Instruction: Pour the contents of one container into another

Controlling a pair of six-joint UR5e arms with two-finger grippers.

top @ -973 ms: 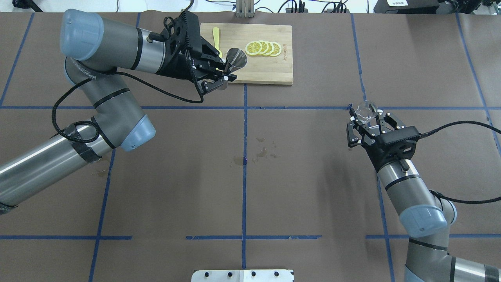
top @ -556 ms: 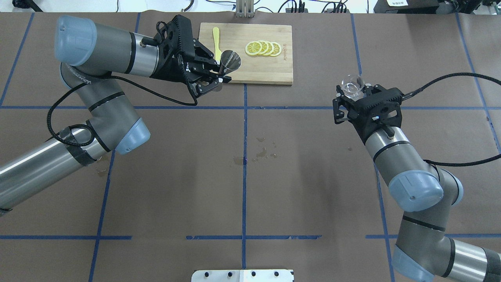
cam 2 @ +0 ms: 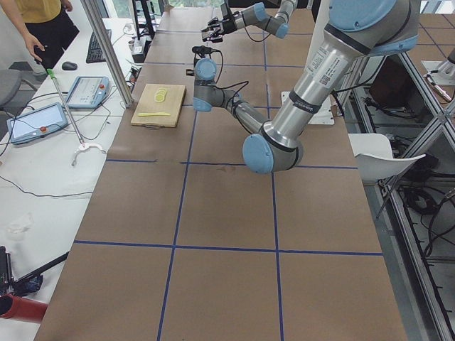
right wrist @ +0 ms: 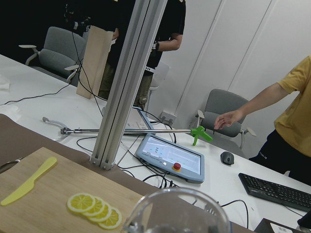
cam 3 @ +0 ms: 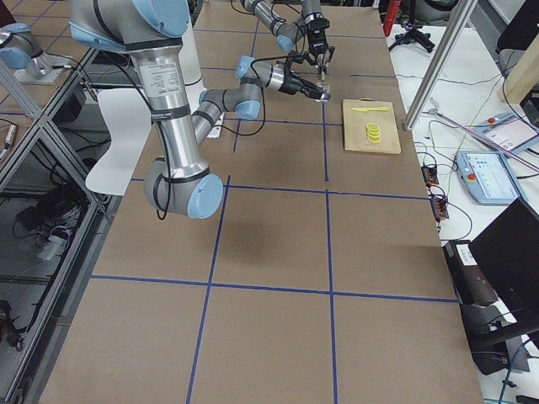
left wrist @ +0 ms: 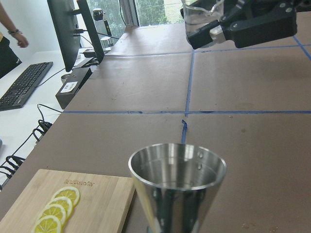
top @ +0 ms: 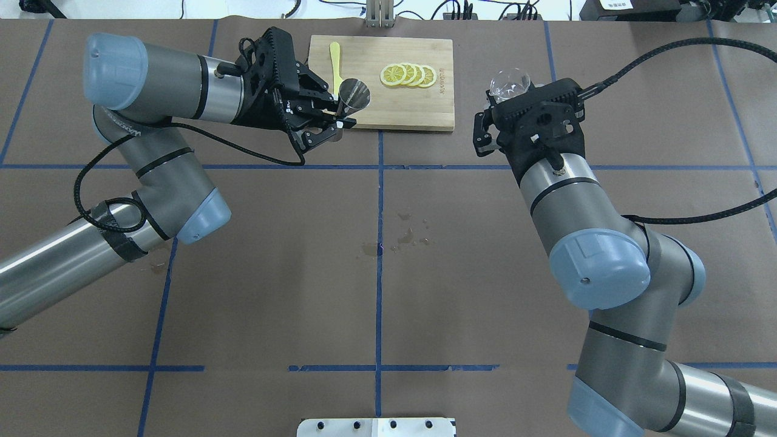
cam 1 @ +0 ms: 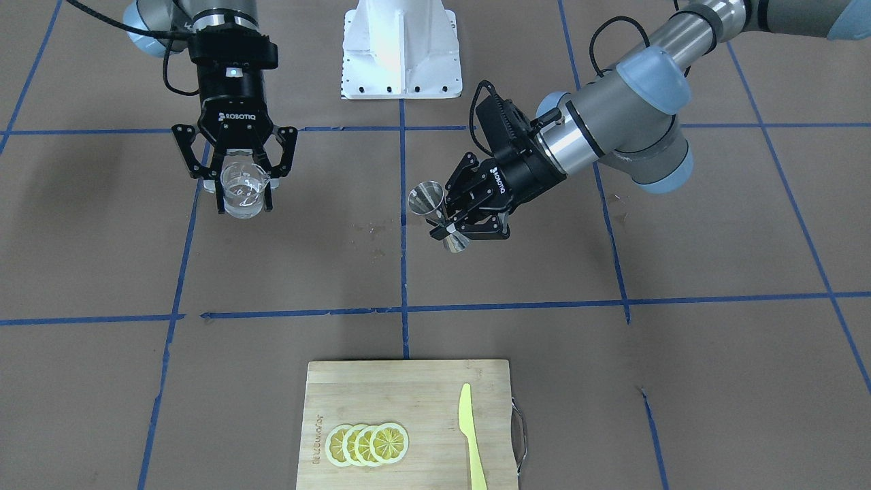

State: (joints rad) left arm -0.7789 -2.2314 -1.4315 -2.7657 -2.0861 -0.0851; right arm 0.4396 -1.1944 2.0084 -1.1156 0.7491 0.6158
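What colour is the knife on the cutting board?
The knife is plain light yellow, no pattern; clearest in the exterior front-facing view, lying on the wooden board.

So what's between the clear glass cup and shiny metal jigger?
Front-facing view: only bare brown table and a blue tape line between cup and jigger.

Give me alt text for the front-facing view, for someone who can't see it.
Over a brown table, the right tool grips a clear glass cup and the left tool a steel jigger. A cutting board with lemon slices lies in the foreground.
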